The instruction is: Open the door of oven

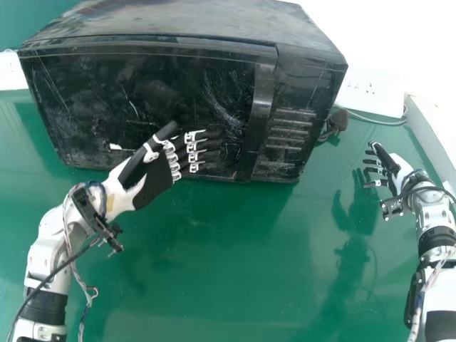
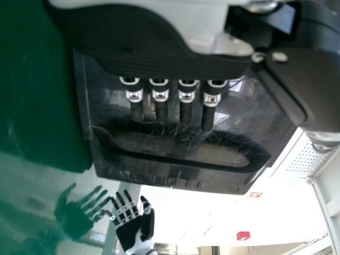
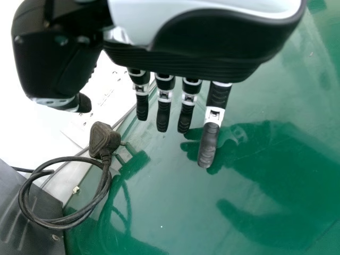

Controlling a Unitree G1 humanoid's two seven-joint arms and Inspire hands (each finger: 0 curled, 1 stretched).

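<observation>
Oven stands on the green table with its door facing the robot, presumably so that the handle, upright near the door's right edge, lies within reach. The door looks shut; what the oven holds, if anything, I cannot tell through that dark, scratched front. The left hand is before the door, fingers straight and nearly side by side, thumb held away, aimed at the handle's inner side (sensible, since a hinge on the far left seems likely). Whether the fingertips touch the door I cannot tell. They probably need to travel right and hook the handle; they might just slide off its smooth face. The right hand, fingers extended and slightly spread, is over the table beyond the oven's right side, near the loose plug, perhaps merely kept clear.
</observation>
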